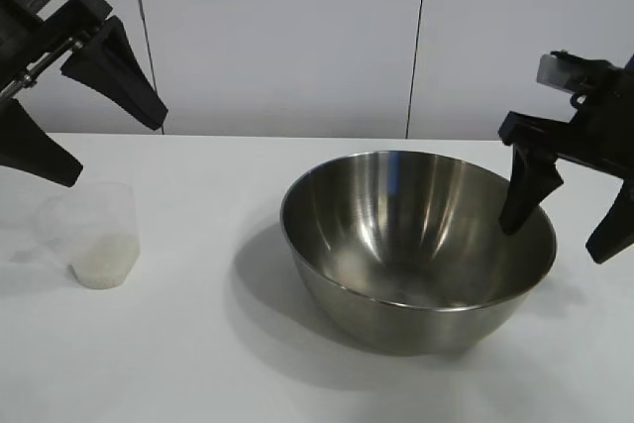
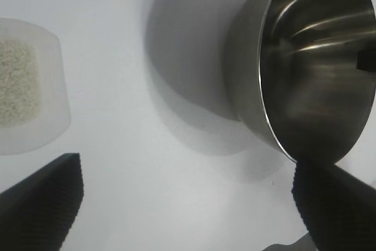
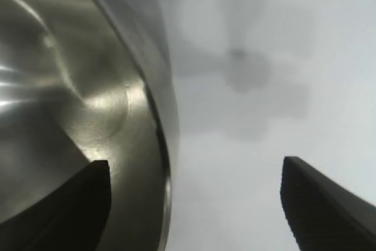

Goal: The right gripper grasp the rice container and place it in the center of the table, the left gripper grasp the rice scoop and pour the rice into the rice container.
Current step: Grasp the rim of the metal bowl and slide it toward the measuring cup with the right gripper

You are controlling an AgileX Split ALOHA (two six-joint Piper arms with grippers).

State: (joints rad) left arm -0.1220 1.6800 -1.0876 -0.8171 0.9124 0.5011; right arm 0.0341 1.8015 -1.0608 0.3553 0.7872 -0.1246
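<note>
The jaws of the right gripper (image 1: 567, 235) stand apart and straddle the right-hand rim of the rice container (image 1: 396, 245): one finger hangs inside the bowl, the other outside it, neither pressed to the steel. In the right wrist view the rim runs between the two fingers (image 3: 64, 204), nearer the inner one, with bare surface (image 3: 235, 204) under the outer one.

The jaws of the left gripper (image 1: 74, 136) are spread wide and hold nothing. They hang above the rice scoop (image 1: 102, 235), which stands upright on the surface below them, well left of the bowl.

The left wrist view looks down into the scoop (image 2: 26, 86) and shows the rice (image 2: 17, 86) as a low pale layer at its bottom; the exterior view shows it only through the clear wall. That wrist view also shows the bowl (image 2: 311, 69) beyond the jaws, apart from the scoop.

No writing can be read anywhere.
</note>
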